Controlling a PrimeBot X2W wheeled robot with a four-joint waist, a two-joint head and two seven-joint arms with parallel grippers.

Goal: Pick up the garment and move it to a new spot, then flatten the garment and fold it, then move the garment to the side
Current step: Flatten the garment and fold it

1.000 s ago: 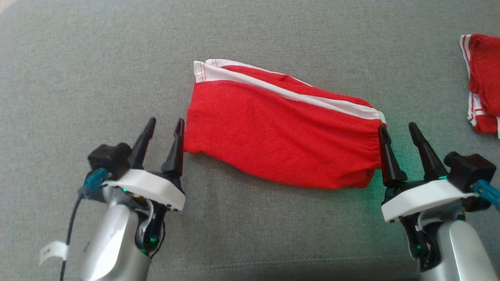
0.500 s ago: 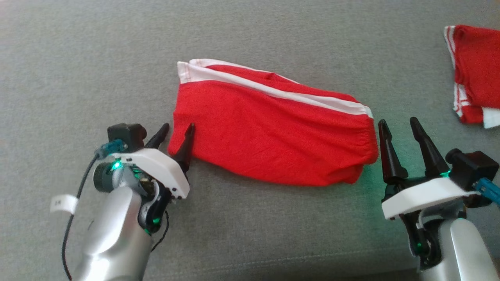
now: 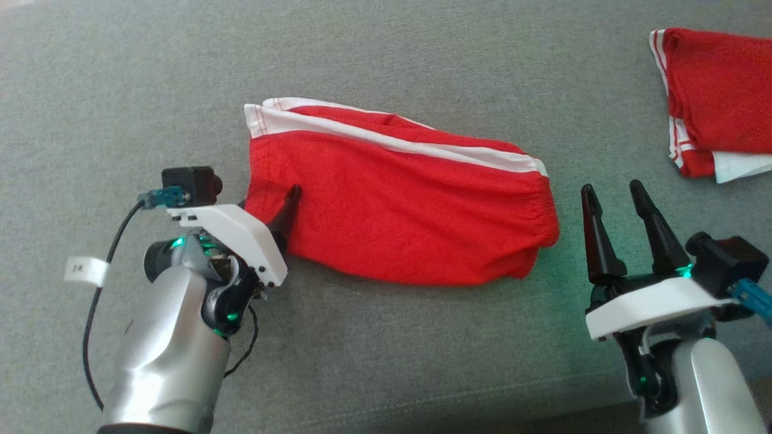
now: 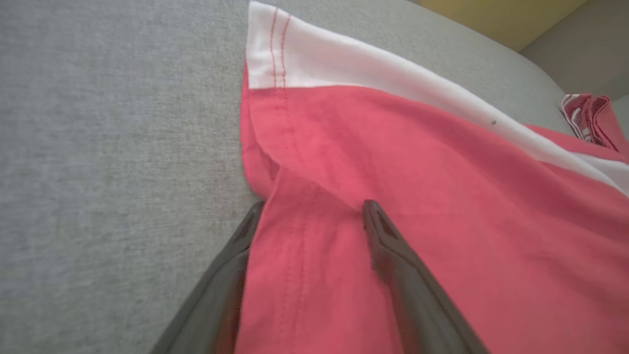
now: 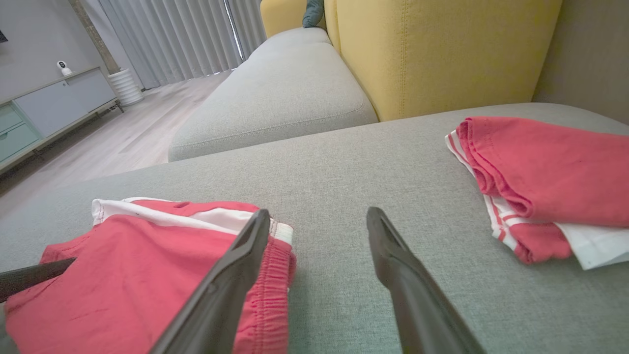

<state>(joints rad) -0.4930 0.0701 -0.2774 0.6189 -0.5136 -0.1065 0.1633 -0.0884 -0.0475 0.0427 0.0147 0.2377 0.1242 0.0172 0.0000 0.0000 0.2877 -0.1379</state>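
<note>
Straddles edge of shorts (image 3: 410,211) with wide left pincer (image 3: 268,202) (to pinch and lift, probably); hovers nearby with wide right pincer (image 3: 612,190).

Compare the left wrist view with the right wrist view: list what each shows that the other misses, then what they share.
Left wrist view: the left gripper, open, straddling the hem edge of the red shorts, one finger over the cloth, one at its edge; red stitching across the white band.
Right wrist view: the right gripper, open above the grey cushion beside the elastic waistband; curtains, a wooden floor, a cabinet.
Shared: the red shorts, the folded red garment beyond them, the grey cushion, the yellow backrest.
</note>
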